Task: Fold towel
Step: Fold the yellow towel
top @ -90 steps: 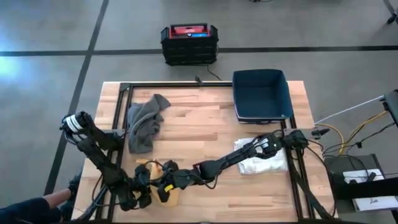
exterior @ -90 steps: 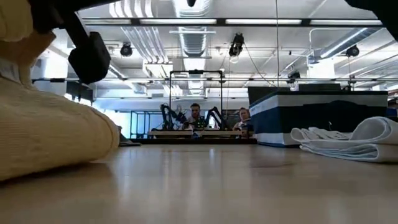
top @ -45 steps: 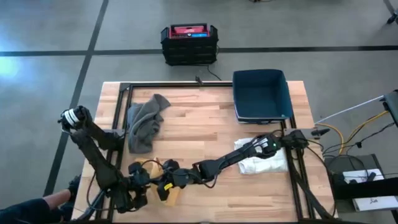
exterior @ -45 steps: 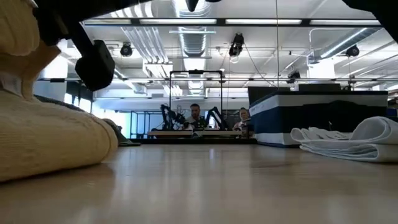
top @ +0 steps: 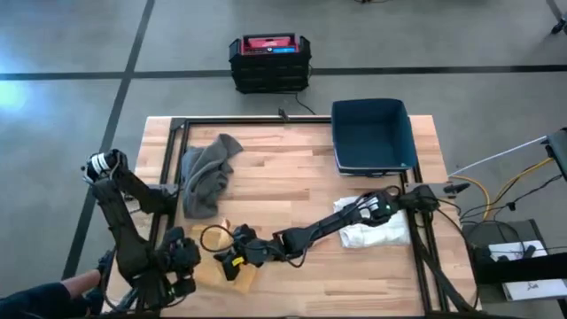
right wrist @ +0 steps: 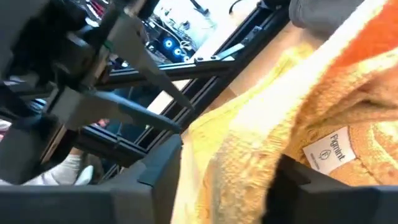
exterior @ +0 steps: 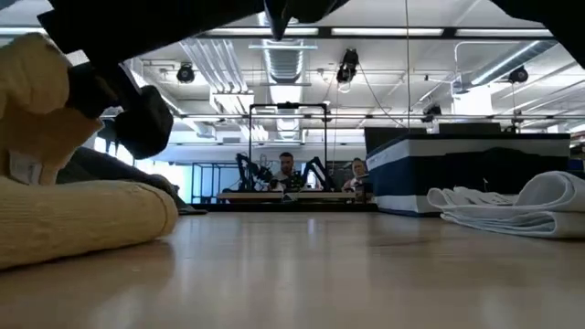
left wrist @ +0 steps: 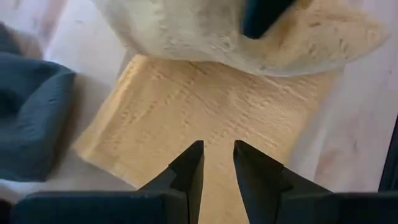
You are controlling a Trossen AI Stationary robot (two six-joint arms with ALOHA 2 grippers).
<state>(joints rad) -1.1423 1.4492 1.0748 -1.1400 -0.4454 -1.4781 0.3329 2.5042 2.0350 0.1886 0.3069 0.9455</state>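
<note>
- Yellow towel (top: 232, 268) lying partly folded at the near-left corner of the worktop (top: 292, 182), one flap lifted and bunched in the right claw (top: 232, 260), label showing just beside its fingers.
- Right claw clamped on that raised fold, directly above the flat layer.
- Left claw (left wrist: 216, 163) empty, fingers a narrow gap apart, hovering just over the flat layer's near edge, to the left of the right claw.
- Likely slip: bunched cloth sliding out of the right claw, dropping the fold crooked.
- Likely drag: with no hold on the flat layer, whole towel pulled along instead of creasing.
- Possible clash: two claws close together over one small cloth.
- Grey cloth (top: 205, 175) close by, just beyond the yellow towel; white folded towel (top: 376, 232) and blue bin (top: 373, 136) well apart from both claws, beyond and to the right.
</note>
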